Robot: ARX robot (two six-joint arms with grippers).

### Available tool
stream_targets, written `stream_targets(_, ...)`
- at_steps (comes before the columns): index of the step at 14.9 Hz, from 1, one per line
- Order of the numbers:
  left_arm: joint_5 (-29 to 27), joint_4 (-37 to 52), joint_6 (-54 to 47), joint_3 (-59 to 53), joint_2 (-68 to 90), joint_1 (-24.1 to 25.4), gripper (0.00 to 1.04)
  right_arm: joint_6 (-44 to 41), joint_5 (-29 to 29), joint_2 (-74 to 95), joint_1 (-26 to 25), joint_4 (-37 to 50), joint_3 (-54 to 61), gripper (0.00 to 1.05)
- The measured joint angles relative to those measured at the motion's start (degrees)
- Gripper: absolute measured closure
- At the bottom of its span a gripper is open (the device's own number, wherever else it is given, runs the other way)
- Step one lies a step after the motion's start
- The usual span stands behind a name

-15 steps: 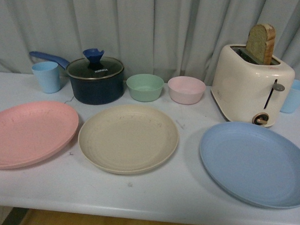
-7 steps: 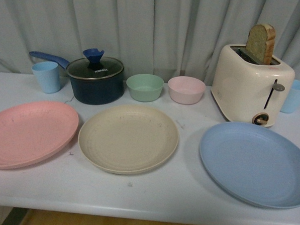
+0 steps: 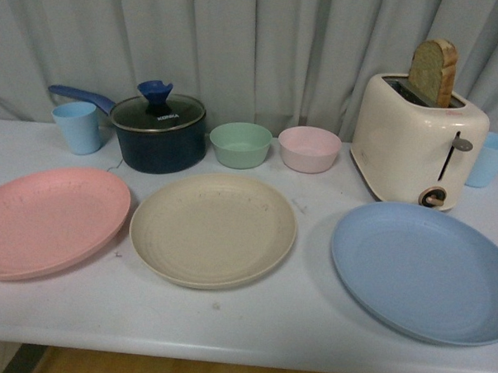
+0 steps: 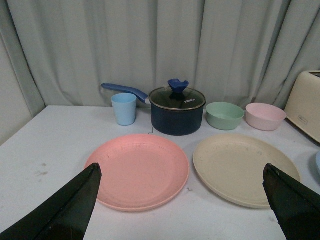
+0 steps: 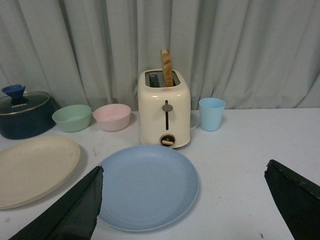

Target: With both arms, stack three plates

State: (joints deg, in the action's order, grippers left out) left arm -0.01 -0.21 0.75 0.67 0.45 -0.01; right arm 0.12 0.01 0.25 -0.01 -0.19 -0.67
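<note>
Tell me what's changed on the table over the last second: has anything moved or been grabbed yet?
Nothing has visibly changed in the front view. The pink plate, beige plate and blue plate lie side by side on the table, apart and unstacked, just where they were before. Nothing has been picked up or let go.

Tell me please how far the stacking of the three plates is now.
Nothing is stacked yet. The pink plate, beige plate and blue plate each lie flat on the table, side by side, none on another. Nothing is in hand: the left gripper and right gripper are open and empty. All is left: two plates must go onto the third.
</note>
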Motion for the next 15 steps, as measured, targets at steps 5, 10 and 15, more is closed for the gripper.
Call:
stream_targets(5,0.0,0.0,0.0,0.0,0.0,0.0,0.07,0.0,0.0,0.0,0.0,0.0,0.0,0.06)
stream_targets(10,0.0,0.0,0.0,0.0,0.0,0.0,0.07,0.0,0.0,0.0,0.0,0.0,0.0,0.06)
stream_targets(15,0.0,0.0,0.0,0.0,0.0,0.0,0.07,0.0,0.0,0.0,0.0,0.0,0.0,0.06)
